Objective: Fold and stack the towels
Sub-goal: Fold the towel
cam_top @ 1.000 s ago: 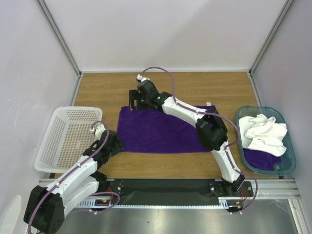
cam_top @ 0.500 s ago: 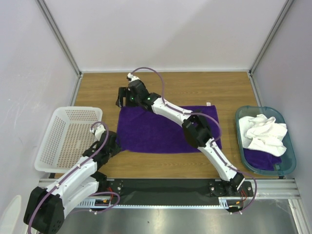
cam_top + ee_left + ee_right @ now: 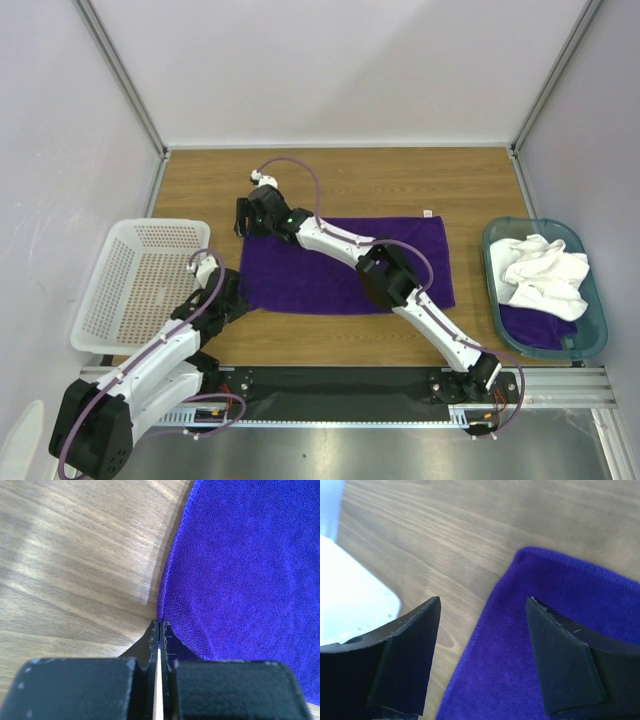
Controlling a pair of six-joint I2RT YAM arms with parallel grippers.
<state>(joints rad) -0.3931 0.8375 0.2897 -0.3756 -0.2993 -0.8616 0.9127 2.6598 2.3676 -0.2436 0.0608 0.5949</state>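
A white basket (image 3: 95, 300) sits at left. The left gripper (image 3: 159, 630) is pinched tight on the near-left corner of 1 spread purple towel (image 3: 330, 270), flat on the wooden table (image 3: 400, 180). The right gripper (image 3: 482, 605), jaws wide, hovers over its far-left corner. At right, a teal bin (image 3: 598, 305) holds 2 more: a crumpled white towel (image 3: 545, 270) over a second purple towel (image 3: 535, 327).
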